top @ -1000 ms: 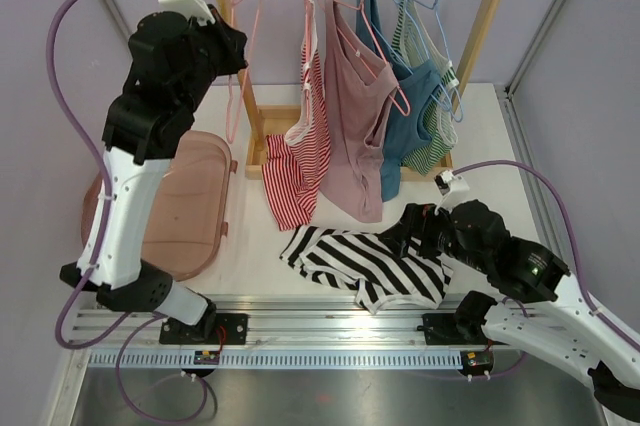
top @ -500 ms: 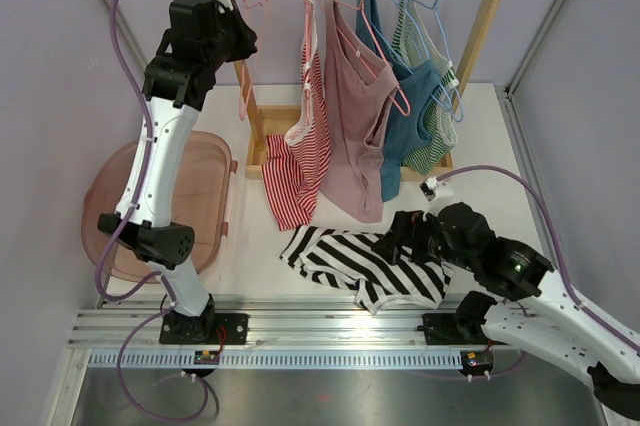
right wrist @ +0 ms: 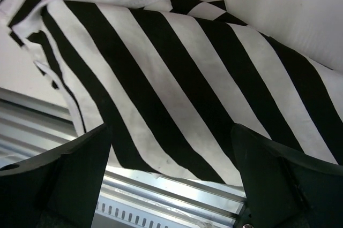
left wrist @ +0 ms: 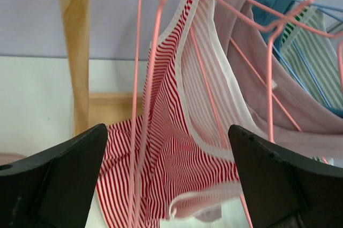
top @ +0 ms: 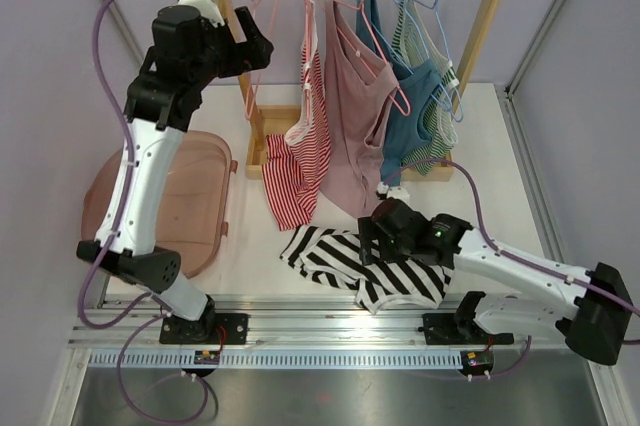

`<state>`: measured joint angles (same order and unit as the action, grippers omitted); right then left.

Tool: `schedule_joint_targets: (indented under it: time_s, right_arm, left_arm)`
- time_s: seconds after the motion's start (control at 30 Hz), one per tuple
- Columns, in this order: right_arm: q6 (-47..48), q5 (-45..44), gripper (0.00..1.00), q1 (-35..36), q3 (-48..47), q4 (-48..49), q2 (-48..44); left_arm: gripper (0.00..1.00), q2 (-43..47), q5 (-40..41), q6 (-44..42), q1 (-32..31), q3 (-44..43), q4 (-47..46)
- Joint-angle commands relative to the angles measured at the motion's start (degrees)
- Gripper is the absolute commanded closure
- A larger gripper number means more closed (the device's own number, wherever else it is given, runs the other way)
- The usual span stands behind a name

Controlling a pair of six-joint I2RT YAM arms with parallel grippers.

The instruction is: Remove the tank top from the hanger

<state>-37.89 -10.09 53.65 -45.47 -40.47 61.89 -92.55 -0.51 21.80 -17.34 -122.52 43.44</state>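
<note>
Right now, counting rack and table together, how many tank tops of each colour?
red-striped tank top: 1
mauve tank top: 1
blue tank top: 1
green-striped tank top: 1
black-and-white striped tank top: 1
Total: 5

Bright, even light falls from above. Soft shadows lie on the white table [top: 500, 136] beneath the hanging clothes [top: 350, 96], and the metal rail [top: 300, 318] gleams faintly. The dark fingers [left wrist: 53, 185] of the right pincer sit blurred in the lower corners, while the black-and-white striped top [right wrist: 177, 78] is sharp.
</note>
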Motion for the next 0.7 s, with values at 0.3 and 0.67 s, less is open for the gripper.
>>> schedule_joint_targets:
  time_s: [0.3,0.67]
  right_arm:
    - [-4.38,-6.00,0.00,3.92,0.12,10.48,17.64]
    - [-5.27,-5.82,0.76,6.99,-2.25,11.82,30.22]
  left_arm:
    - [0.01,35.67,3.06,1.49,-0.06,27.14,-1.43]
    - [0.01,60.89,6.84,-5.10,-0.06,52.62,-2.56]
